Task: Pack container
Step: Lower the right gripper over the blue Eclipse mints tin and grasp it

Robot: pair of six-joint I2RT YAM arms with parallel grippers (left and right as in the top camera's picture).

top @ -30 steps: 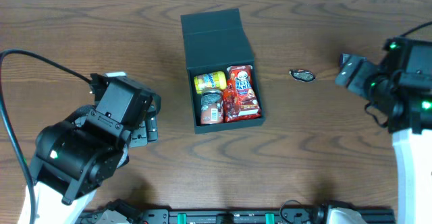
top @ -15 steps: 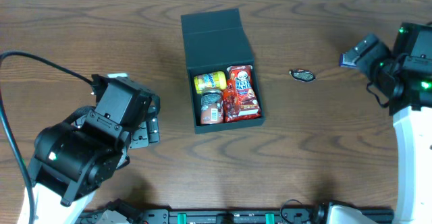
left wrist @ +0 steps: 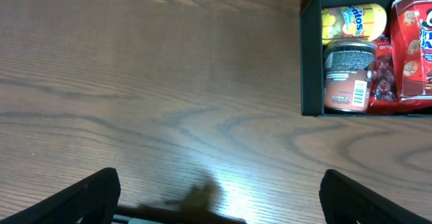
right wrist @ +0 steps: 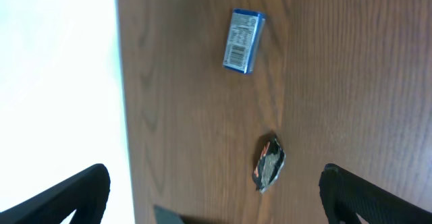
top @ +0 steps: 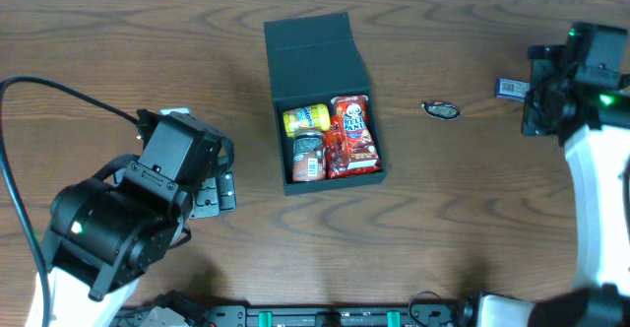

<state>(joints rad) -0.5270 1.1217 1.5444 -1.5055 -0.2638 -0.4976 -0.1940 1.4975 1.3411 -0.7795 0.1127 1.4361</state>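
My right gripper point(right wrist: 214, 183), wide open, empty: packet point(right wrist: 244, 40) ahead, lengthwise across my closing line; container point(top: 313, 49) well apart, leftward.

The container point(top: 313, 46) is showing matte dark teal, its carton point(top: 352, 135) red, its pouch point(top: 306, 119) red; the table point(top: 472, 219) is showing brown woodgrain.

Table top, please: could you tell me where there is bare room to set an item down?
Bare wood lies between the left gripper and the container, and along the near edge in front of it. Crowded on the right: a dark wrapper and a blue packet lie by the right gripper.
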